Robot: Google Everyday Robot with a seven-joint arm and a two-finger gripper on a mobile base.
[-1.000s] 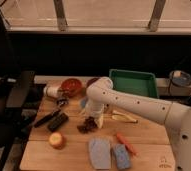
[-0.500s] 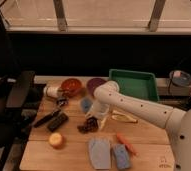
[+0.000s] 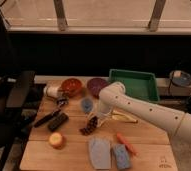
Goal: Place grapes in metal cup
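The grapes (image 3: 90, 125), a dark reddish-purple cluster, lie on the wooden table (image 3: 149, 155) near its middle. My gripper (image 3: 99, 119) hangs from the white arm (image 3: 139, 107) and sits right at the upper right edge of the grapes. The metal cup (image 3: 51, 91), pale silver-grey, is at the back left of the table, next to an orange-brown bowl (image 3: 72, 86). It is well to the left of and behind the gripper.
A light blue cup (image 3: 87, 105) stands just behind the grapes. A purple bowl (image 3: 96, 84) and a green tray (image 3: 134, 82) are at the back. A yellow-orange fruit (image 3: 56, 140), black tools (image 3: 53, 120), a carrot (image 3: 127, 143), two sponges (image 3: 109, 154) and a banana (image 3: 123, 118) lie around.
The arm's elbow has shifted to the right over the last second, and the gripper has moved slightly right beside the grapes. The grapes stay at about the same spot.
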